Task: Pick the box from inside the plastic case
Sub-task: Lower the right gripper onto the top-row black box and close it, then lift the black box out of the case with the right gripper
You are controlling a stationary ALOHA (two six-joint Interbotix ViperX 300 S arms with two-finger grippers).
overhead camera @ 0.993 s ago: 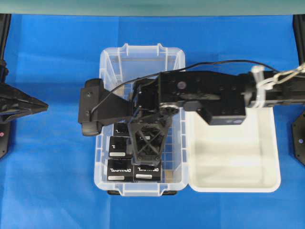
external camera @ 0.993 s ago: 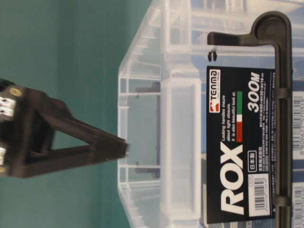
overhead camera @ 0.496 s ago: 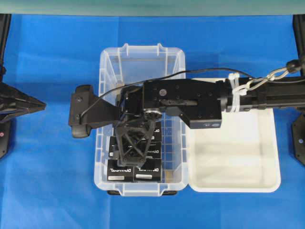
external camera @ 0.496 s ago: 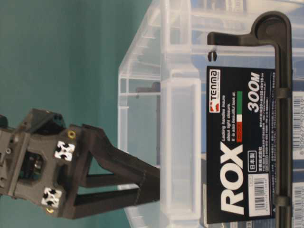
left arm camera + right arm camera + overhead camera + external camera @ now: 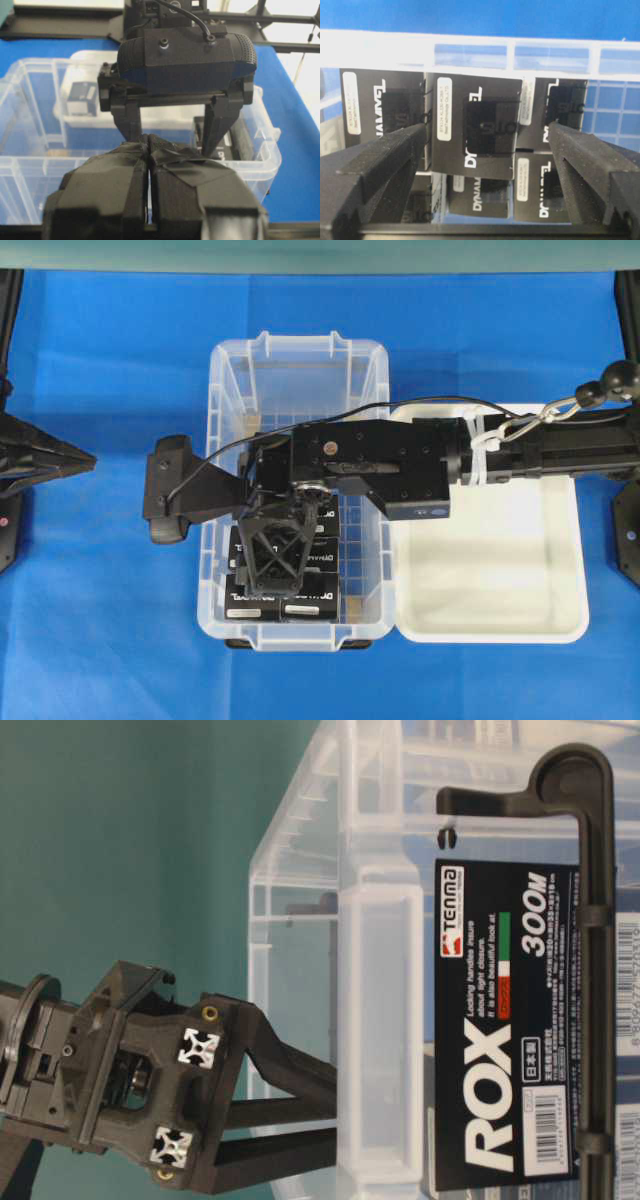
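Right gripper (image 5: 485, 150) down inside the plastic case (image 5: 225, 370), jaws wide apart straddling the box (image 5: 476, 125), nothing gripped.

Box sits upright among identical black cartons at the case's near end in the overhead view; in the wrist view its white label strip is on the left edge and the lettering runs vertically. Left gripper (image 5: 149, 150) parked outside the case with fingers pressed together, empty. Case rests on a blue cloth (image 5: 100, 620) just beside a white tray (image 5: 575, 540); teal wall (image 5: 120, 840) behind.
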